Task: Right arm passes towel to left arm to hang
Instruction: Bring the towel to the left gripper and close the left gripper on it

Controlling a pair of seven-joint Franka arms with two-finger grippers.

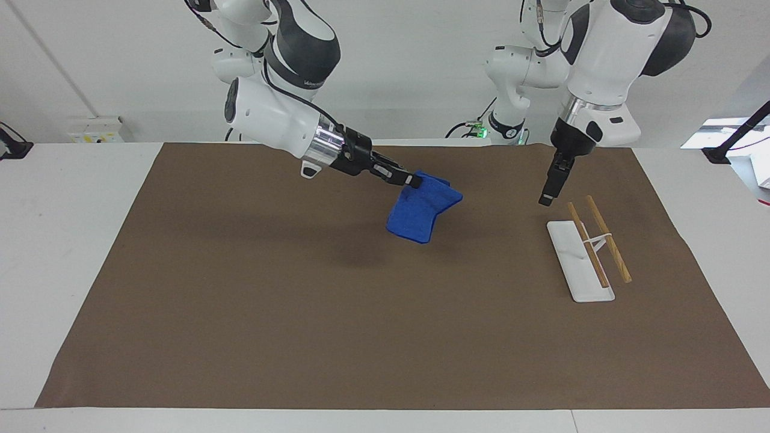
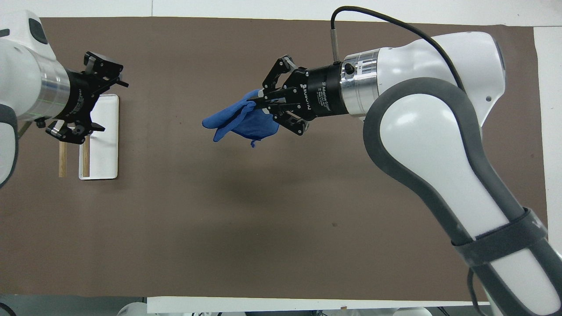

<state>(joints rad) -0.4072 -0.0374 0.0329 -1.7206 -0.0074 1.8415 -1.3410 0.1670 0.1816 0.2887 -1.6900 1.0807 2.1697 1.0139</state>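
Note:
My right gripper [image 1: 412,180] is shut on an upper corner of the blue towel [image 1: 420,209] and holds it in the air over the middle of the brown mat. The towel hangs crumpled below the fingers and clear of the mat. It also shows in the overhead view [image 2: 239,123], with the right gripper [image 2: 260,102] clamped on its edge. My left gripper [image 2: 109,105] is open and empty, up over the towel rack. In the facing view the left gripper [image 1: 546,198] points down, well apart from the towel.
The rack has a white base [image 1: 579,270] and two wooden rods [image 1: 609,239] on a thin white post. It stands toward the left arm's end of the brown mat [image 1: 301,313]. In the overhead view the rack base [image 2: 105,158] is partly covered by the left gripper.

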